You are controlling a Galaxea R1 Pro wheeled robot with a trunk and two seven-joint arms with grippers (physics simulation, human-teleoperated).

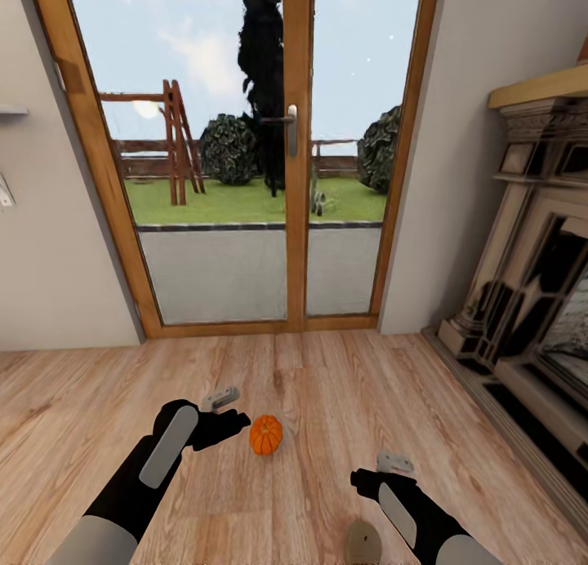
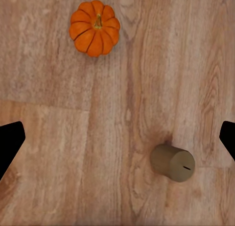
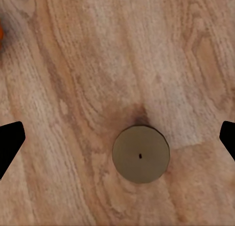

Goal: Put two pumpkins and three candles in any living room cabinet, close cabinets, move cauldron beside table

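A small orange pumpkin [image 1: 265, 434] sits on the wood floor just right of my left gripper [image 1: 231, 411], which hovers above the floor, open and empty. In the left wrist view the pumpkin [image 2: 94, 28] and a beige candle [image 2: 173, 162] lie below my open left gripper [image 2: 117, 138]. My right gripper [image 1: 380, 469] is open over the floor, with the candle [image 1: 363, 542] close by toward me. The right wrist view looks straight down on that upright candle [image 3: 141, 154], between the spread fingertips [image 3: 10, 142]. The cabinet and cauldron are out of view.
A wood-framed glass patio door [image 1: 290, 181] stands ahead, shut. An ornate carved fireplace [image 1: 539, 304] lines the right side and a plain wall [image 1: 49, 263] the left. Wood floor [image 1: 327, 385] lies open between me and the door.
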